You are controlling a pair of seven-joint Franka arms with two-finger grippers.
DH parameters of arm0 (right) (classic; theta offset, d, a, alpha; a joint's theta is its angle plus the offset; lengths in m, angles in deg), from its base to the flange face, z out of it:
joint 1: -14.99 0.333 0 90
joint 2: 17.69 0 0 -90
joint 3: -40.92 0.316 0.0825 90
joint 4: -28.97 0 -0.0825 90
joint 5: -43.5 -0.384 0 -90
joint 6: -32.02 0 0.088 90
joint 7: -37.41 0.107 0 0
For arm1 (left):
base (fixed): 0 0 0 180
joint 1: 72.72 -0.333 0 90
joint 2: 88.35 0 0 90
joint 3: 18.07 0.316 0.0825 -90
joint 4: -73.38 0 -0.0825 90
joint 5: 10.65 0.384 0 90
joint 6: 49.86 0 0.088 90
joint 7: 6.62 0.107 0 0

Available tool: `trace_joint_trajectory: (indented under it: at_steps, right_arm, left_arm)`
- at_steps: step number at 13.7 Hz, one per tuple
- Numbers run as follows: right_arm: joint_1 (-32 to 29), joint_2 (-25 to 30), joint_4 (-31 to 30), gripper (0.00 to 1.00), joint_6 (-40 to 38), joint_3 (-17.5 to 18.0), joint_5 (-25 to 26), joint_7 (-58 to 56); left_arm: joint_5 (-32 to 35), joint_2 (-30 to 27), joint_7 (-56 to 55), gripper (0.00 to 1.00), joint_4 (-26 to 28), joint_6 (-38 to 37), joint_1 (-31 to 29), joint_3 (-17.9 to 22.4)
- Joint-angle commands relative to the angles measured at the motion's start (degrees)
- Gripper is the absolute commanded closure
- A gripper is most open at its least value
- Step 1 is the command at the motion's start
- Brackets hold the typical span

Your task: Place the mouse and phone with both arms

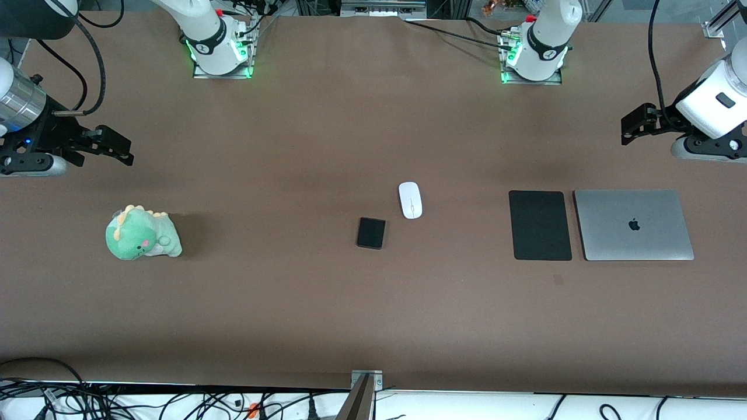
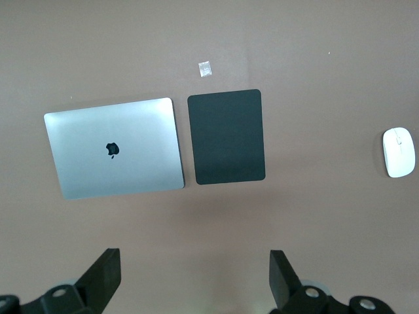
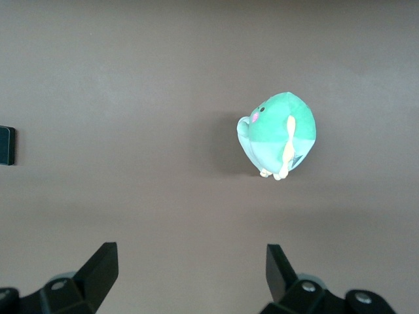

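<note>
Both arms waiting, 2 end effectors spread and holding nothing, nothing picked yet.

Left end effector is hovering over bare bench by the laptop and mouse pad; right end effector is hovering near the plush dinosaur. Mouse and phone are lying mid-bench between the 2, well apart from both, probably 1 target per arm.

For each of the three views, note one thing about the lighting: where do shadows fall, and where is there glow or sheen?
Front view: green glow at both arm bases; the plush dinosaur casts a soft shadow toward the phone. Left wrist view: even light, a pale sheen on the laptop lid and a dim shadow band on the table. Right wrist view: dimmer, with a dark shadow beside the plush.
</note>
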Motion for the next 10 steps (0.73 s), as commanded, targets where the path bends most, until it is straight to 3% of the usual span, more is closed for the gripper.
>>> trace_joint_trajectory:
  at_steps: [1,6,10]
  right_arm:
    - [0.0,0.0,0.7,0.0,-0.2,-0.1,-0.2,-0.6]
    - [0.3,0.1,0.8,0.0,-0.8,0.2,-0.3,0.4]
    - [2.2,0.2,0.8,0.0,-0.2,0.2,-0.9,-0.4]
  left_arm:
    - [0.2,0.7,1.1,0.0,-1.8,-1.5,-0.2,-0.2]
    - [0.1,1.2,0.5,0.0,-1.4,-1.7,0.2,-0.4]
    - [0.1,3.7,0.6,0.0,-1.6,-6.8,0.8,-0.5]
